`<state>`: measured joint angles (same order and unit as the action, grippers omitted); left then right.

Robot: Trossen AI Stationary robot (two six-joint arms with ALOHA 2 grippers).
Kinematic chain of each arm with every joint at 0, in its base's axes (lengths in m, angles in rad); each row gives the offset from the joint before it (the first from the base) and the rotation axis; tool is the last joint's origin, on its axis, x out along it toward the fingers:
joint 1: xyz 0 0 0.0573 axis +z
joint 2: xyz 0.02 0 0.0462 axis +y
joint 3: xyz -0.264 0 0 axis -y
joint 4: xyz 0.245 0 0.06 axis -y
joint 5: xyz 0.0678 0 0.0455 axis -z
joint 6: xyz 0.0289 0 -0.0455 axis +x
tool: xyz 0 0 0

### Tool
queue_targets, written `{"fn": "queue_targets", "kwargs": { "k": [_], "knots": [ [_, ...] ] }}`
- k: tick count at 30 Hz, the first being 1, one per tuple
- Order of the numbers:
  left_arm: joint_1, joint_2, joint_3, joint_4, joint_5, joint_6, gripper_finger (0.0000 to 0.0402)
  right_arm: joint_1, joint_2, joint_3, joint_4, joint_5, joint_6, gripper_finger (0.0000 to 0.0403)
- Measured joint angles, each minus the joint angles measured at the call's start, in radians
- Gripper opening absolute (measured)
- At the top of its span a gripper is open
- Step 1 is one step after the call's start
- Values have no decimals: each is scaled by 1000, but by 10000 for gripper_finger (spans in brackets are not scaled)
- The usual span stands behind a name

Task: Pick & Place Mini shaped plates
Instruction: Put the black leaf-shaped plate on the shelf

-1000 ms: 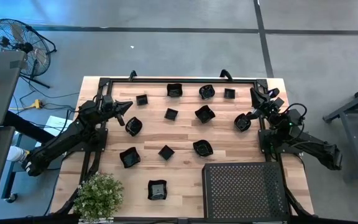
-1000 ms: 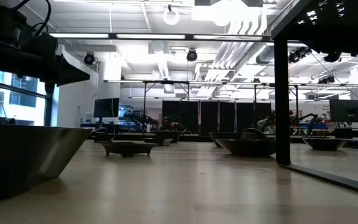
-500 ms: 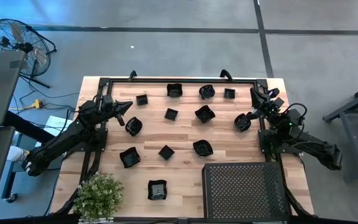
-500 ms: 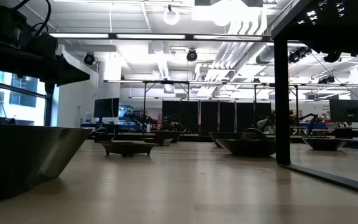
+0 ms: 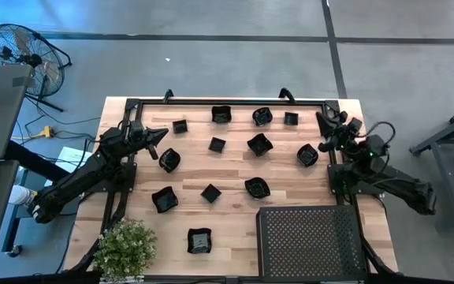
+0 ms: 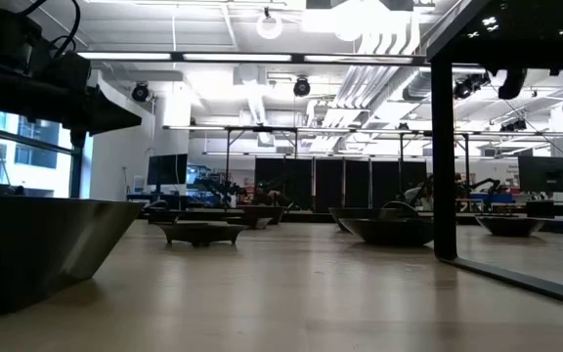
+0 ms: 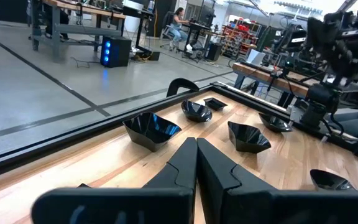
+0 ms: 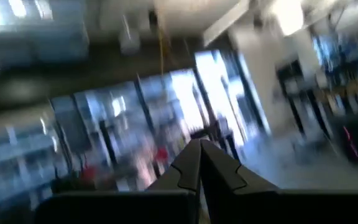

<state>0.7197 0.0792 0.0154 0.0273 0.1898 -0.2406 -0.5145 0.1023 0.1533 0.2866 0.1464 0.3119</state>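
While both arms sit at opposite sides of the wooden table (image 5: pixel 235 205), the mini shaped plates (image 5: pixel 258 144) lie scattered over its far and middle parts, each apart from its neighbours with bare wood between; four stand in a row near the far edge, from a small square one (image 5: pixel 180 126) on the left to another (image 5: pixel 291 118) on the right, just inside the dark frame rail (image 5: pixel 227 101) that runs along that edge; a lone plate (image 5: pixel 199 241) lies near the front edge, between the potted plant (image 5: pixel 124 248) at the front left corner and the large perforated tray (image 5: pixel 310 241) that fills the front right corner. The left gripper (image 5: pixel 160 134) hangs over the table's left side with its fingers pressed together and nothing in them, just beside a roundish plate (image 5: pixel 169 160) but not touching it; its wrist view shows the closed fingertips (image 7: pixel 196 149) pointing across the far row. The right gripper (image 5: pixel 321 126) is near the right edge, likewise closed and empty, raised and tilted toward the room, clear of the plate (image 5: pixel 307 155) just beside it. The widest open wood is around the lone front plate, left of the tray.
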Motion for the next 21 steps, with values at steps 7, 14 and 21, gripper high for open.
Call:
{"fn": "queue_targets", "kwargs": {
  "k": [7,14,21],
  "knots": [
    [0,0,0,0,0,0,1,0,328,363,-465,-35,31,1],
    [0,0,0,1,0,0,1,0,655,588,-789,-147,161,1],
    [0,0,0,33,7,0,1,-2,815,745,-1237,-146,266,1]
  ]
}}
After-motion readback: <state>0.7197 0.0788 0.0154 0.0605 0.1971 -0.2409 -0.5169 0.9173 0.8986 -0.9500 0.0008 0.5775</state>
